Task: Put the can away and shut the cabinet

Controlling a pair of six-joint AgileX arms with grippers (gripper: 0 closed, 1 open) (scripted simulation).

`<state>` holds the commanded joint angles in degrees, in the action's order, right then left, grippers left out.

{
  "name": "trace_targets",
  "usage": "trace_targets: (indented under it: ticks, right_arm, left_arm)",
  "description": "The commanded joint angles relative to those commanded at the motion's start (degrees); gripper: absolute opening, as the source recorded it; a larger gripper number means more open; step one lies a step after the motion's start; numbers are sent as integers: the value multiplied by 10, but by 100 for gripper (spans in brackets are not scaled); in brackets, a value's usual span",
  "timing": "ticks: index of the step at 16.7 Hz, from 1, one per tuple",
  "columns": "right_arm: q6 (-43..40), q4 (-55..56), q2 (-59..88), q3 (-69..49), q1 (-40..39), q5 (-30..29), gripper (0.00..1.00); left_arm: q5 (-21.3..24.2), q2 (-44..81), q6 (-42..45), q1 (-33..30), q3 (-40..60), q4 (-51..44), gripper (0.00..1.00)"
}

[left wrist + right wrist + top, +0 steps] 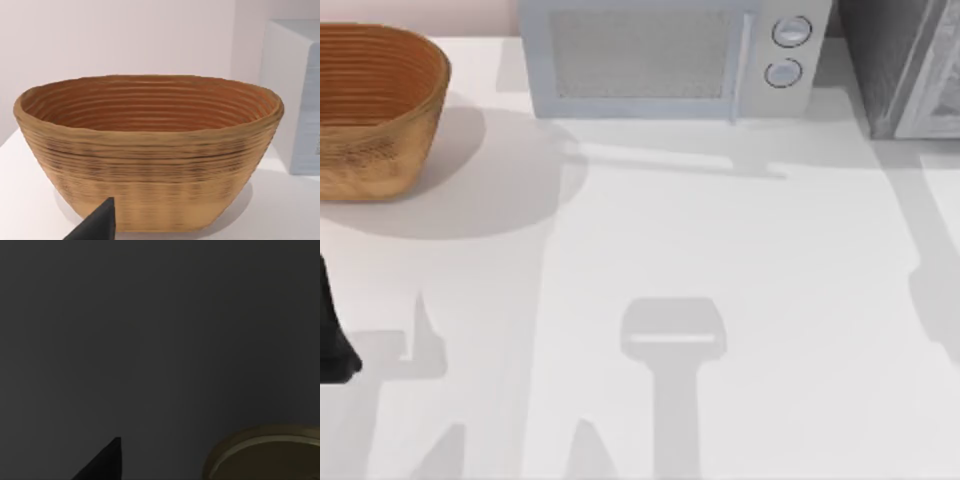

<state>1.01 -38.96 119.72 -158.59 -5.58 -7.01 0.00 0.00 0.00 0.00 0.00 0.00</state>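
On the white table [720,260], the microwave [670,60] stands at the far edge, and the cabinet [905,65] is cut off at the far right corner. A woven basket [375,105] sits far left. No writing is readable. The left arm [335,330] is parked at the left edge. The right wrist view is dark; the can's gold lid [270,452] shows there. Whether either gripper is released or clenched, I cannot tell.
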Motion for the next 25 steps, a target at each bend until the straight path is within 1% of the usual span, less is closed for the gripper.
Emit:
trace_targets:
  ticks: [4,6,9,11,15,22,25]
  right_arm:
    - [0,3,-5,6,-1,1,100]
    - [-3,17,-33,35,-1,7,100]
    - [-11,56,-117,123,2,22,100]
    - [-17,89,-199,212,5,33,100]
    - [-30,163,-405,461,16,54,100]
    - [-37,290,-795,1036,36,77,100]
    - [-32,332,-943,1252,44,80,100]
  left_arm:
    - [0,0,0,0,0,0,100]
    - [0,0,0,0,0,0,100]
    - [0,0,0,0,0,0,100]
    - [0,0,0,0,0,0,100]
    - [0,0,0,0,0,0,100]
    - [0,0,0,0,0,0,100]
    - [0,0,0,0,0,0,100]
